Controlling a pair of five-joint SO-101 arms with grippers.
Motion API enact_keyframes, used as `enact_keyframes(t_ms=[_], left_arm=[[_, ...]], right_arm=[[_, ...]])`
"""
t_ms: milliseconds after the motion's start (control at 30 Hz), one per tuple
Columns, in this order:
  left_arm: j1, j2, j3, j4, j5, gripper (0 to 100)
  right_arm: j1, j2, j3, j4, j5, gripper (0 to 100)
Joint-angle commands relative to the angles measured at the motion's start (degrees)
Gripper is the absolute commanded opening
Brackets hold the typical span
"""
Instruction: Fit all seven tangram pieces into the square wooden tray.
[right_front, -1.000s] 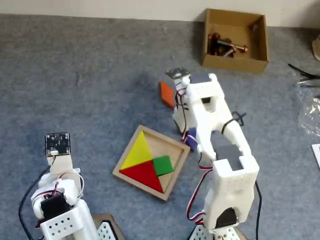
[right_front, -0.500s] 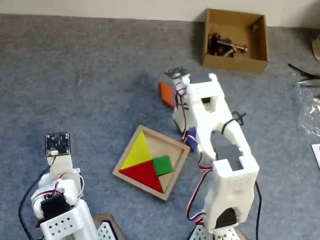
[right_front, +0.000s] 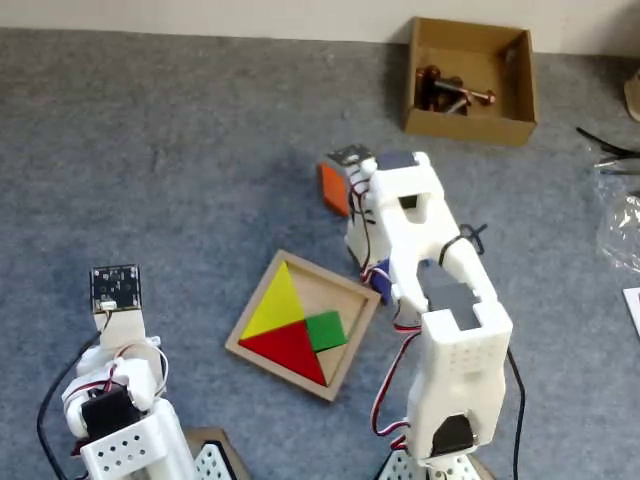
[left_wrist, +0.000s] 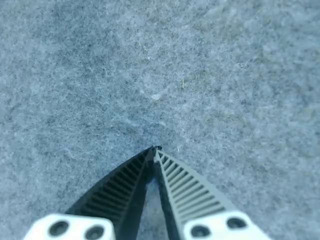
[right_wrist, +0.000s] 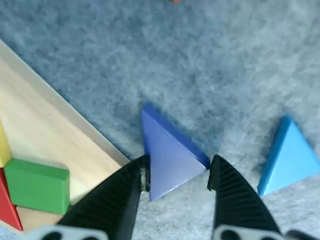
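The square wooden tray lies mid-table and holds a yellow triangle, a red triangle and a green square. A dark blue triangle lies on the carpet just off the tray's right rim. My right gripper has a finger against each side of it. A light blue triangle lies beside it. An orange piece sits farther back, by the right arm's wrist. My left gripper is shut over bare carpet at the front left.
A cardboard box with metal parts stands at the back right. Cables and a plastic bag lie at the right edge. The grey carpet to the left of the tray is free room.
The right arm has shifted slightly to the left over the dark blue triangle. The left arm has not moved.
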Motion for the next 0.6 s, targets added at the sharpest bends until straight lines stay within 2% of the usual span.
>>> enact_keyframes(t_ms=[0,400,567], left_arm=[[0.8,-0.3,1.2,0.3,0.5,1],[0.8,-0.3,1.2,0.3,0.5,1],[0.8,-0.3,1.2,0.3,0.5,1]], right_arm=[[-0.6,-0.8,-0.5,-0.8,0.3,18.8],[-1.4,-4.4,-0.3,0.2,0.1,19.3],[-2.4,-4.8,2.8,-0.3,0.2,29.0]])
